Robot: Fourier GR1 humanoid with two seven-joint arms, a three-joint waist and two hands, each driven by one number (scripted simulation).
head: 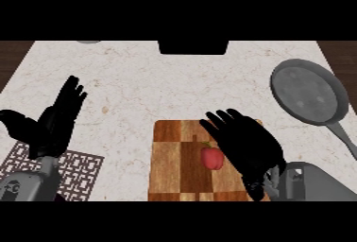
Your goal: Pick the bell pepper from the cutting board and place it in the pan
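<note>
A pale, cream-veined stone counter seen from steeply above. Near the lower middle lies a rectangular wooden cutting board, made of light and dark brown blocks in a patchwork pattern. On the board's right half rests the bell pepper, small, red and glossy, with a short green stem at its top. The right hand, matte black, is spread above the board's right side with its fingers straight and open, pointing away from the robot. It holds nothing; the pepper sits just at its left edge, and whether they touch cannot be told. At the upper right, well apart from the board, sits the pan, round, dull grey metal with a shallow rim and a mottled flat base in full view, its long handle running toward the lower right. The left hand rests open at the left, fingers up. Below it lies a brown mat with a pale fretwork pattern. A black boxy shape sits at the counter's far edge.
</note>
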